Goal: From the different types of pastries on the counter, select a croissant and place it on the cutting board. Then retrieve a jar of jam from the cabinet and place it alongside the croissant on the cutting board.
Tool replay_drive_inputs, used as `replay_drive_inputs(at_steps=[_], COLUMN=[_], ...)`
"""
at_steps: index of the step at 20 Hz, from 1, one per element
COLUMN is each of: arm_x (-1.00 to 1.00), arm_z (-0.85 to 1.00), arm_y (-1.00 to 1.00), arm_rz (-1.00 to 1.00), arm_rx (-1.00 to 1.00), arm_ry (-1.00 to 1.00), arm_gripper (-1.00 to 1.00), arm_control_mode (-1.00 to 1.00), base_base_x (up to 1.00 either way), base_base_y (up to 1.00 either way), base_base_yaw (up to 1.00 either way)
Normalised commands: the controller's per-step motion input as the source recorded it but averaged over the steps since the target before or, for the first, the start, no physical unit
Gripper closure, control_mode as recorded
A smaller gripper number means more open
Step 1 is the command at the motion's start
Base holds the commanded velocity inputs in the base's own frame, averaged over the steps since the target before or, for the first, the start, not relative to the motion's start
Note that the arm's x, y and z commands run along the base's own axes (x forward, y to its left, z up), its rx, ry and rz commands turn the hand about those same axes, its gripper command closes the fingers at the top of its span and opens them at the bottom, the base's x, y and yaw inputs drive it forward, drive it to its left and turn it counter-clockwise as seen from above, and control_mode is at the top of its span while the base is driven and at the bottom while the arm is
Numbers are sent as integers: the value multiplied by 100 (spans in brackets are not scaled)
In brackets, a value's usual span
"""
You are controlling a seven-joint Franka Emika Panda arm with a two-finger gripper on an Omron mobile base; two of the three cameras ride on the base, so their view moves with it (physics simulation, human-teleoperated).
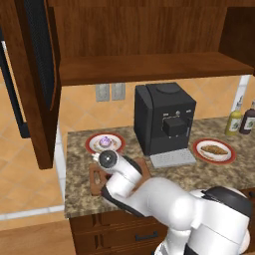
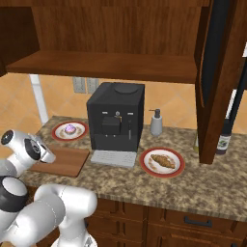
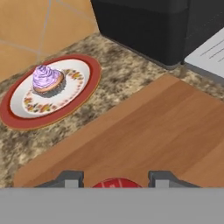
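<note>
My gripper hangs low over the cutting board, open over the jar of jam; just the jar's red lid peeks up between the finger tips. The board lies on the counter, left of the coffee machine. The croissant rests on a red-rimmed plate to the right of the machine. The purple-frosted cupcake sits on its own plate just beyond the board. The cabinet above stands with its door open.
A black coffee machine with a grey drip tray stands mid-counter beside the board. Bottles stand at the far right, and a soap dispenser by the wall. The open cabinet door hangs down over the counter's right end.
</note>
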Motion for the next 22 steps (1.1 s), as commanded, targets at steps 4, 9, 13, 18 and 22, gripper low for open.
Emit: replay_drive_inputs(at_steps=[4,9,13,18,22], arm_x=[13,7,24,0,0], arm_z=[-2,1,-41,-23,-12], arm_y=[0,0,1,0,1], arm_rz=[0,1,0,0,0], arm_rx=[-1,0,-5,0,-2], arm_ry=[-37,-22,24,3,0], arm_gripper=[100,100,100,100,100], arm_control_mode=[-100,-100,-100,-100,-100], base_base_x=[0,0,0,0,0], base_base_y=[0,0,0,0,0], base_base_yaw=[0,0,0,0,0])
